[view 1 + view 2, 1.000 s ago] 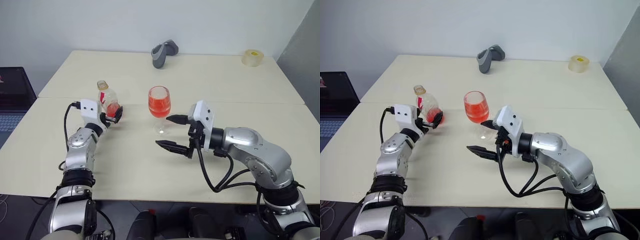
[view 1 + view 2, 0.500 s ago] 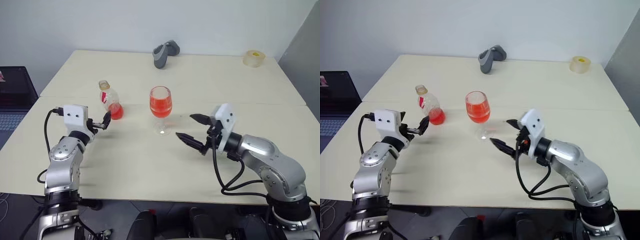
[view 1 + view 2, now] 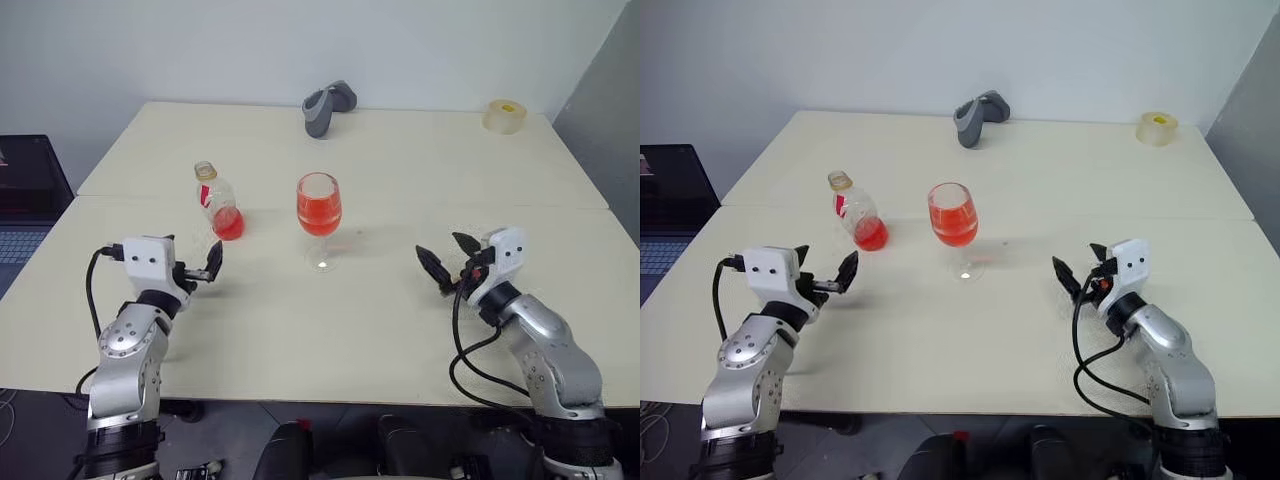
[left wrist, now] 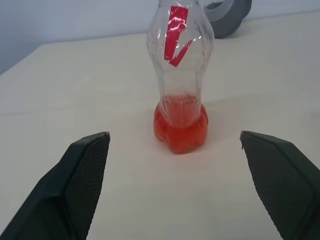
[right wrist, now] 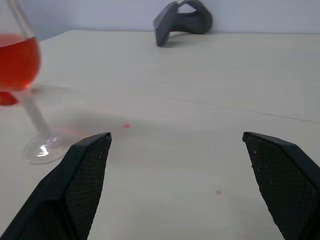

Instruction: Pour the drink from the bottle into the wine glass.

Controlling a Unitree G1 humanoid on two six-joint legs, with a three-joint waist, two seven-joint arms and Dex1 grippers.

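Both arms low and apart, empty.
Left gripper (image 3: 190, 268) at 8 o'clock, jaws spread wide; right gripper (image 3: 448, 256) at 4 o'clock, likewise spread.
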